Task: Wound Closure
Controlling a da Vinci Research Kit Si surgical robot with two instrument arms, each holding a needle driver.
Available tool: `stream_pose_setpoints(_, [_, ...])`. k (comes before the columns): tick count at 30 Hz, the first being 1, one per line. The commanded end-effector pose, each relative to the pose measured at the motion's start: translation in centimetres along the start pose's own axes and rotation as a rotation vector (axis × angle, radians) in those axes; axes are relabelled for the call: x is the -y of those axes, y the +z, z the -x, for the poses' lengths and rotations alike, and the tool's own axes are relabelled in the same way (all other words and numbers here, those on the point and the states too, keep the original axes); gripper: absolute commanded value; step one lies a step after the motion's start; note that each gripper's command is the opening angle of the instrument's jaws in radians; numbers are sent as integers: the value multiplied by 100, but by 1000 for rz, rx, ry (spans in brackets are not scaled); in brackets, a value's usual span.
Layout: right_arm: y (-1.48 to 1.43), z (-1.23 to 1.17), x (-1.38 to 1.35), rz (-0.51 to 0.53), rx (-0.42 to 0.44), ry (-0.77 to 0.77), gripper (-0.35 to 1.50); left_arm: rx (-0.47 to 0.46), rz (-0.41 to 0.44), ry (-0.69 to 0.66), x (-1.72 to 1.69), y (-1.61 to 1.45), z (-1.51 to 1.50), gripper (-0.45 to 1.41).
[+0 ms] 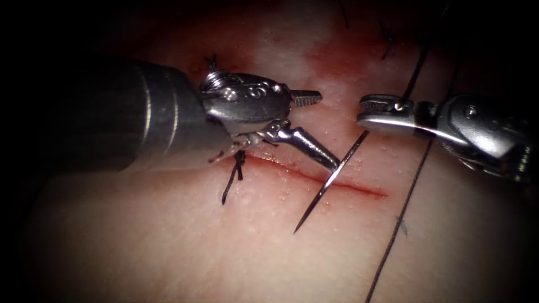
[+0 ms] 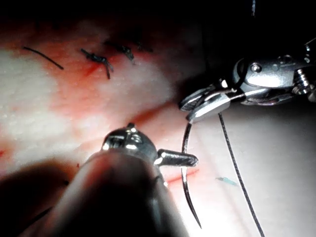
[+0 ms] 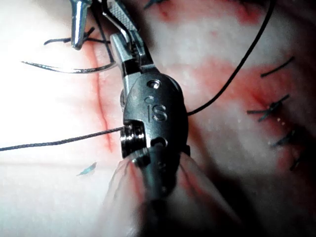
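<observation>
The curved needle (image 1: 328,182) lies over the cut (image 1: 359,188) and crosses it, with its point (image 1: 296,230) free on the near side, not in the tissue. My right tool (image 1: 364,111) is shut on the needle near its thread end, also seen in the left wrist view (image 2: 195,109) and the right wrist view (image 3: 118,44). My left tool (image 1: 330,131) stands open; its lower jaw is close to, but not touching, the needle's mid-curve and its upper jaw is above, holding nothing. The thread (image 1: 404,213) runs from the right tool up and away, and another length runs down toward the front.
A tied stitch with dark tails (image 1: 237,168) sits at the cut's left end, under the left tool. More knotted stitches (image 2: 98,59) lie on the far tissue amid red fluid (image 1: 348,56). A small blue fleck (image 2: 224,181) rests beside the thread.
</observation>
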Motion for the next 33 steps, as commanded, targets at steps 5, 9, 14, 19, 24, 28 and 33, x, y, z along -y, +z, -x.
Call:
stream_pose_setpoints(5, [6, 0, 3, 8, -18, -34, -35, 33, 45, -82, 12, 16, 24, 104])
stream_pose_setpoints(9, [10, 0, 4, 12, -19, -65, -35, 76, 175, -206, 3, 19, 31, 104])
stream_pose_setpoints(14, [13, -1, 8, 16, -23, -89, -35, 36, 244, -275, -5, 20, 22, 110])
stream_pose_setpoints(19, [15, -3, 12, 17, -28, -105, -35, 23, 248, -336, -8, 25, 16, 113])
stream_pose_setpoints(24, [14, -7, 13, 29, -45, -113, -35, 25, 234, -354, -7, 33, 25, 113])
stream_pose_setpoints(28, [14, -12, 15, 33, -56, -115, -35, 37, 228, -413, -4, 38, 34, 113])
stream_pose_setpoints(33, [16, -12, 18, 34, -57, -122, -35, 52, 235, -491, -7, 38, 36, 94])
